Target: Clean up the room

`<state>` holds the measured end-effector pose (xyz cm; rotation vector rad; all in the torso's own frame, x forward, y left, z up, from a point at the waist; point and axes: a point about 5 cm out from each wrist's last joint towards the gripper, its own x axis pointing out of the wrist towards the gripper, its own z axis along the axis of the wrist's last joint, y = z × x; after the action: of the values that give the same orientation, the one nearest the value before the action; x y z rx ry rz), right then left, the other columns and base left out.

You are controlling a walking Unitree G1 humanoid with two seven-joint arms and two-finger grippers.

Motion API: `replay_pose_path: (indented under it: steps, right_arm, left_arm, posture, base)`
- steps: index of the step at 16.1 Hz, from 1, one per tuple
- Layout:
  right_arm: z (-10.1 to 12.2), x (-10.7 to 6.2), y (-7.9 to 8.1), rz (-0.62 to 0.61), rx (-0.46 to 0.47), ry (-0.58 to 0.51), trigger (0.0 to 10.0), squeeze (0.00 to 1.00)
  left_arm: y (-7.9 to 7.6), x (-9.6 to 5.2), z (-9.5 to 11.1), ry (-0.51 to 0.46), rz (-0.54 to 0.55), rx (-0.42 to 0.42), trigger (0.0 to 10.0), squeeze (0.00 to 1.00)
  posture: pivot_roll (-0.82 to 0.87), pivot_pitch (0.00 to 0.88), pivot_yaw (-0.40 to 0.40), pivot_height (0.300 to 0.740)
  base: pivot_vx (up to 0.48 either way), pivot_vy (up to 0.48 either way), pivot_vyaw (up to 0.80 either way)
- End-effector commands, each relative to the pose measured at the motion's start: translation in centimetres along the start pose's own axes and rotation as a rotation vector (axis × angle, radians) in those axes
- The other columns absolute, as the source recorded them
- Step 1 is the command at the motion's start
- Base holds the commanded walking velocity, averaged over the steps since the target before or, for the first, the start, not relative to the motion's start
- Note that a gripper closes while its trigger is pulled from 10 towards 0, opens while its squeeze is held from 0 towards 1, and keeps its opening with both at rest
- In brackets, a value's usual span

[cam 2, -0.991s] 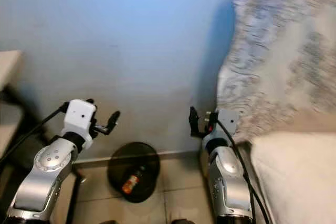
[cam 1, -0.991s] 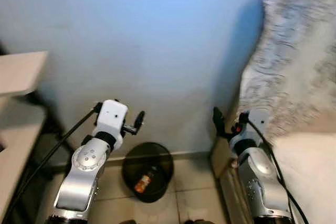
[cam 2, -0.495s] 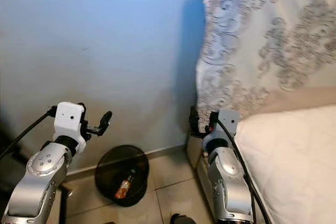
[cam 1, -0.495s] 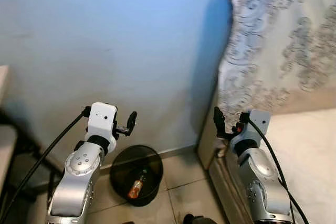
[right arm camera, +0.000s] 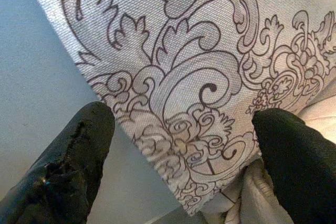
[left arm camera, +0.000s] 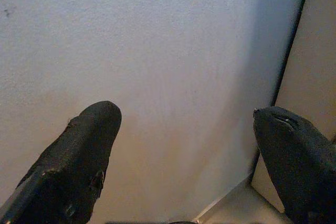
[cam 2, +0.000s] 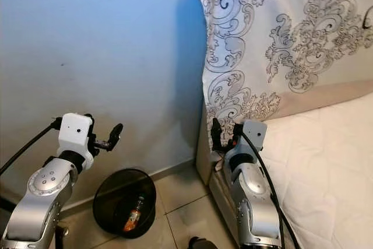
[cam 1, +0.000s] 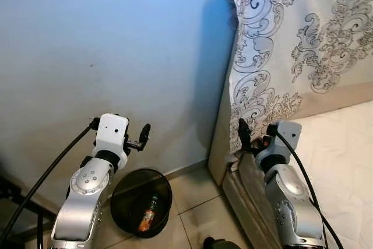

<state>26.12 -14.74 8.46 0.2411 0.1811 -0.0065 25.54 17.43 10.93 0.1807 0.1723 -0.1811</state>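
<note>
Facing the wall with my left gripper [cam 1: 144, 134] and right gripper [cam 1: 242, 134] both spread wide and empty — the bottle [cam 1: 146, 214] already lies in the black bin [cam 1: 120, 193] below. Turning carelessly, I judge, could snag the patterned cloth [cam 1: 291, 45] or kick the bin over.

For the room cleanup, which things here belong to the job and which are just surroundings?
Job:
- black bin on the tiled floor by the wall
- bottle lying inside it
- left end effector, open and empty, above the bin
- right end effector, open and empty, by the bed

Surroundings:
- patterned cloth
- white mattress
- blue wall
</note>
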Motion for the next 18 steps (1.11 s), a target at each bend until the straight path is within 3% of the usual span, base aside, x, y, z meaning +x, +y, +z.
replay_pose_path:
  steps: [1, 15, 16, 17, 18]
  right_arm:
    - [-0.02, 0.0, 0.14, -0.001, -0.005, 0.009, 10.0, 0.0]
    - [-0.03, 0.23, 0.35, 0.006, -0.014, 0.02, 10.0, 0.0]
    - [-0.02, 0.23, 0.38, 0.006, -0.014, 0.02, 10.0, 0.0]
    - [-0.02, 0.22, 0.41, 0.006, -0.013, 0.02, 10.0, 0.0]
    - [-0.03, 0.23, 0.4, 0.005, -0.013, 0.02, 10.0, 0.0]
  left_arm:
    - [0.12, -0.04, 0.15, -0.005, -0.005, 0.014, 10.0, 0.19]
    - [0.11, 0.14, 0.5, -0.024, -0.004, 0.029, 10.0, 0.21]
    - [0.02, 0.11, 0.54, -0.028, -0.014, 0.012, 10.0, 0.75]
    - [-0.04, 0.08, 0.58, -0.032, -0.02, -0.002, 10.0, 1.0]
    - [0.01, 0.09, 0.6, -0.032, -0.015, 0.0, 10.0, 1.0]
  posture:
    - [0.09, 0.0, 0.028, 0.74]
    - [0.1, 0.0, 0.022, 0.74]
    - [0.1, 0.0, 0.022, 0.74]
    - [0.1, 0.0, 0.023, 0.74]
    - [0.09, 0.0, 0.023, 0.74]
  base:
    - [0.0, 0.0, -0.8]
    - [0.0, 0.0, -0.79]
    - [0.0, 0.0, -0.79]
    - [0.0, 0.0, -0.79]
    - [0.0, 0.0, -0.79]
